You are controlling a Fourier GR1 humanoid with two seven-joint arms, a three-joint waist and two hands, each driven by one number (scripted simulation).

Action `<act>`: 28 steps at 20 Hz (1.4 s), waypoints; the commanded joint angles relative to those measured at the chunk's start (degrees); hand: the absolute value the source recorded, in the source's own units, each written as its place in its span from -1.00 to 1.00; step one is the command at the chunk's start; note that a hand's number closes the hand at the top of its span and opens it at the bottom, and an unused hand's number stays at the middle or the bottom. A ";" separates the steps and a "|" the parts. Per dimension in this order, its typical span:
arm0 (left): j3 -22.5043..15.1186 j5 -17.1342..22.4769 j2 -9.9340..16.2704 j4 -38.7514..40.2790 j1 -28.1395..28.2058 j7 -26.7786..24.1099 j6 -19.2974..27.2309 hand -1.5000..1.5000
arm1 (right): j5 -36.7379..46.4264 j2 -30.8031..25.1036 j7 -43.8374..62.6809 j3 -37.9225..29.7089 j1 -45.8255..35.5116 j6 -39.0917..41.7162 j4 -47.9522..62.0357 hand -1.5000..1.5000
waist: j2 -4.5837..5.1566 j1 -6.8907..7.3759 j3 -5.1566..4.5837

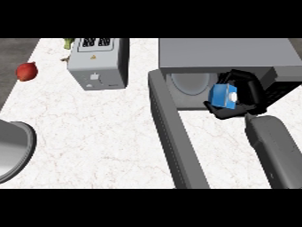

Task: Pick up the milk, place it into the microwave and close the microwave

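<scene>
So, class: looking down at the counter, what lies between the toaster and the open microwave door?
Only bare white marble counter lies between the toaster and the microwave door, as the head view shows.

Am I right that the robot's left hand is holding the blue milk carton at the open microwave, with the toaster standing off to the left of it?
Not quite: it is the right hand, not the left, that is curled round the blue milk carton, as the head view shows. The rest stands: the carton is at the mouth of the open microwave, and the toaster stands to its left.
</scene>
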 commanded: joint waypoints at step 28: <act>-2.48 0.06 3.36 4.27 -8.81 2.59 -2.61 -1.00 | 6.31 1.70 -6.19 -2.12 -6.97 -22.05 8.88 1.00 | 4.00 11.23 -0.58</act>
